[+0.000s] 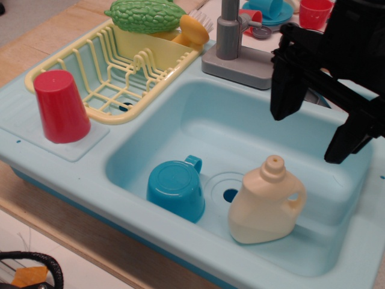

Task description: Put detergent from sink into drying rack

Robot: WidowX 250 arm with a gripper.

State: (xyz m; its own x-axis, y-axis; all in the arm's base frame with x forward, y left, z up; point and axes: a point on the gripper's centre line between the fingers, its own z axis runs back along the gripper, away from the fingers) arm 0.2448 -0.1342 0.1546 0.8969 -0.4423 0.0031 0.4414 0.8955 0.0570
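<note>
Black and wide apart, the claw hangs over the right rear of the large light-blue plastic sink basin, its two fingers holding nothing and clear of everything below. Beneath it, the small cream-white plastic detergent jug stands upright on the basin floor, just right of the round drain hole; it has a round screw cap on top, a loop handle on its right side and a slightly darker band low on its body. An upside-down teal plastic mug sits left of the drain. The pale yellow ribbed plastic drying rack lies at the rear left, a bumpy green toy gourd across its back compartment. A red plastic cup stands upended in front of the rack.
</note>
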